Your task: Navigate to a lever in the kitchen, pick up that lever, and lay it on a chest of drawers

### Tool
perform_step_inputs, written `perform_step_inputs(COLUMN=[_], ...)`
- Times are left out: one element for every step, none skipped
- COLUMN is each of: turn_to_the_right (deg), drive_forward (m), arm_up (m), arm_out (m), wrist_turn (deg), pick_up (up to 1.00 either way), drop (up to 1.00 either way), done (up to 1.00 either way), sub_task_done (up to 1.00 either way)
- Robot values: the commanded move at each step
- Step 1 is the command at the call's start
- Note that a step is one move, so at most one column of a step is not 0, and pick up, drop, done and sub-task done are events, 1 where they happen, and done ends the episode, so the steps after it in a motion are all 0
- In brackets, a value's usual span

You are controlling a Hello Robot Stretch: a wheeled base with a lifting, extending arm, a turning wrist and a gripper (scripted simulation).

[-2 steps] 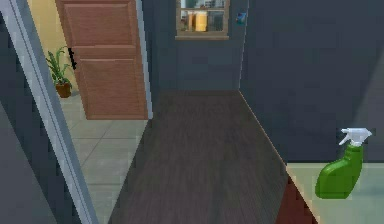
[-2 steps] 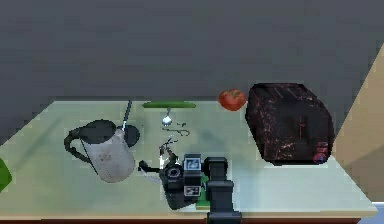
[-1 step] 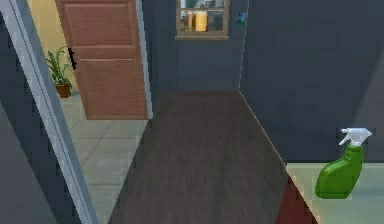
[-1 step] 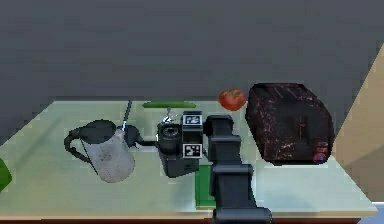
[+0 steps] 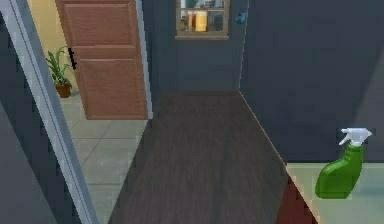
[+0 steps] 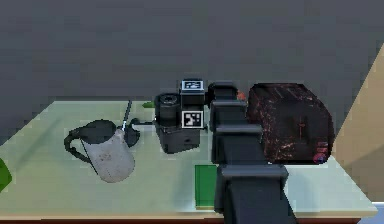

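Here, a dark wood-plank floor (image 5: 190, 150) is running btwn matte slate walls (image 5: 300, 70), w/ a panelled brown door (image 5: 103, 55) off to the left. In the arm side view, a smooth pale countertop (image 6: 50, 130) is bearing the kit: the square-section black arm (image 6: 245, 150) is reaching across it, w/ a boxy, mottled dark-red appliance (image 6: 290, 122) sitting just beside. A rounded, shiny metal jug (image 6: 105, 150) is standing nearby. A green plastic spray bottle (image 5: 343, 165) is standing on the counter. The gripper (image 6: 150, 120) is hanging near the jug; can't tell whether its fingers are holding anything. A thin grey rod (image 6: 127, 112), poss. the lever, is leaning btwn jug and gripper.
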Motion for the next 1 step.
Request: perform_step_inputs(turn_to_the_right=[0.0], drive_forward=[0.00], arm_up=[0.00], arm_out=[0.00], wrist_turn=[-45.0], pick_up=[0.00], drop=[0.00], done=[0.00], sub_task_done=[0.00])
